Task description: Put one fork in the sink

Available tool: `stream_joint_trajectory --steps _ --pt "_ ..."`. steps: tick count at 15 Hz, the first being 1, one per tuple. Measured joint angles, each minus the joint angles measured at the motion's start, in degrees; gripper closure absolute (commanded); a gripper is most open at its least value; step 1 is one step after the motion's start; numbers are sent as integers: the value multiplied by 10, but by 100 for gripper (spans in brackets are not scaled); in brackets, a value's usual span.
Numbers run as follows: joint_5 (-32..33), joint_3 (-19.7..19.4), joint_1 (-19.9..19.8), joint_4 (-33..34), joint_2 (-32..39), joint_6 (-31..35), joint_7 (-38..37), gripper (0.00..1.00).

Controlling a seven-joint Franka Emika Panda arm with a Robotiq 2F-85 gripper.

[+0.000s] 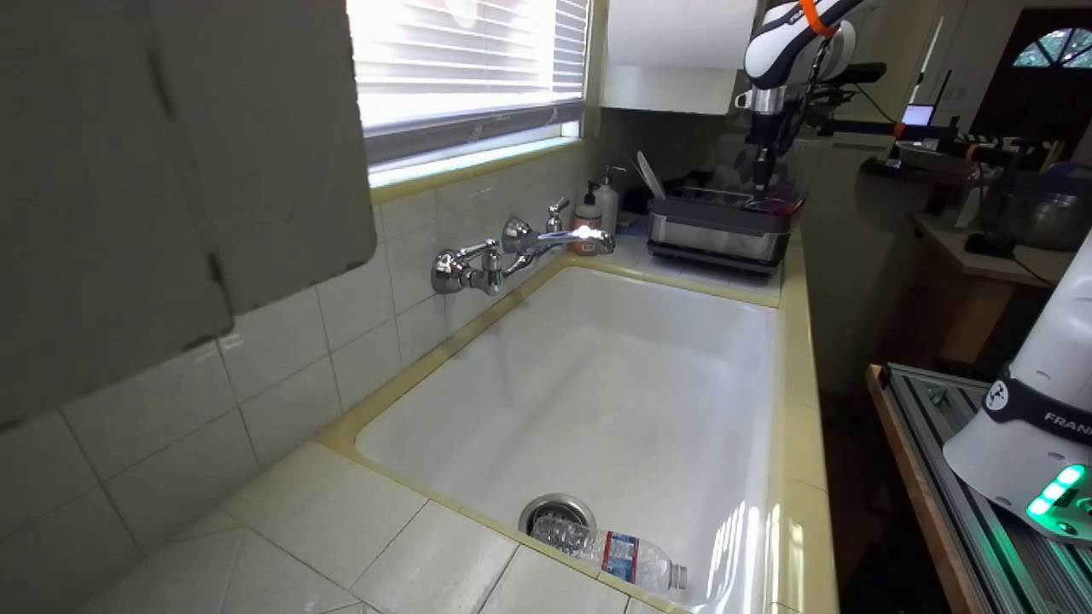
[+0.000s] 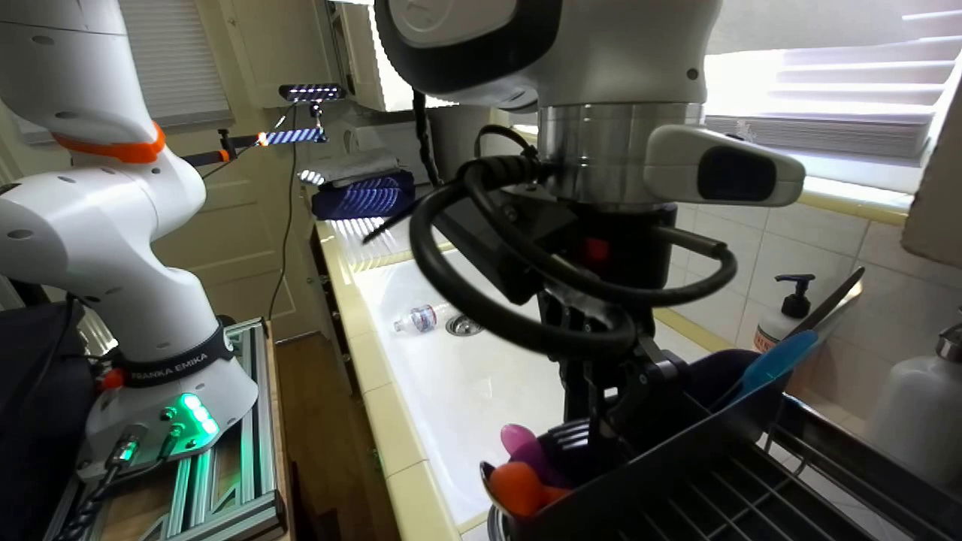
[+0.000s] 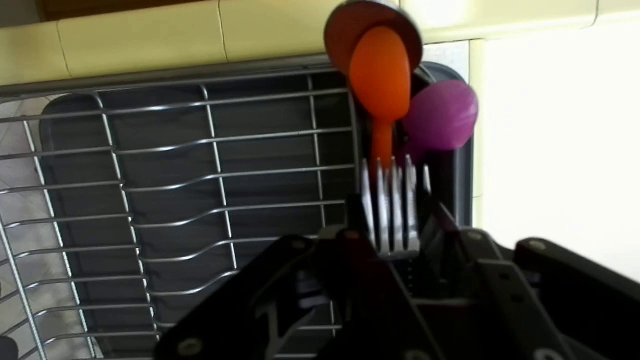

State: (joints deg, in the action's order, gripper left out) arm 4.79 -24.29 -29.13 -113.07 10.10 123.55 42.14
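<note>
A silvery fork (image 3: 397, 242) stands tines up in the utensil holder at the rack's end. In the wrist view my gripper (image 3: 390, 220) straddles the fork's head, a finger close along each side. Whether the fingers touch it I cannot tell. The fork's handle is hidden below. In an exterior view the tines of the fork (image 2: 573, 434) show beside my gripper (image 2: 597, 424), which points down into the holder; in an exterior view my gripper (image 1: 762, 181) is small and dark above the rack. The cream-white sink (image 1: 631, 384) lies beyond the rack's end.
An orange spoon (image 3: 380, 70), a purple spoon (image 3: 442, 115) and a metal spoon (image 3: 342, 37) crowd the same holder. The dark dish rack (image 1: 717, 230) borders the sink. A plastic bottle (image 1: 621, 554) lies by the drain (image 1: 554, 509). The chrome tap (image 1: 563, 241) juts over the basin.
</note>
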Motion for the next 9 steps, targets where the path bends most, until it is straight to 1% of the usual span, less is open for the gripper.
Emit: stream_joint_trajectory --steps 5,9 --pt "-4 2 0 4 0 -8 0 93" --pt "-24 3 0 15 -6 -14 -1 93"
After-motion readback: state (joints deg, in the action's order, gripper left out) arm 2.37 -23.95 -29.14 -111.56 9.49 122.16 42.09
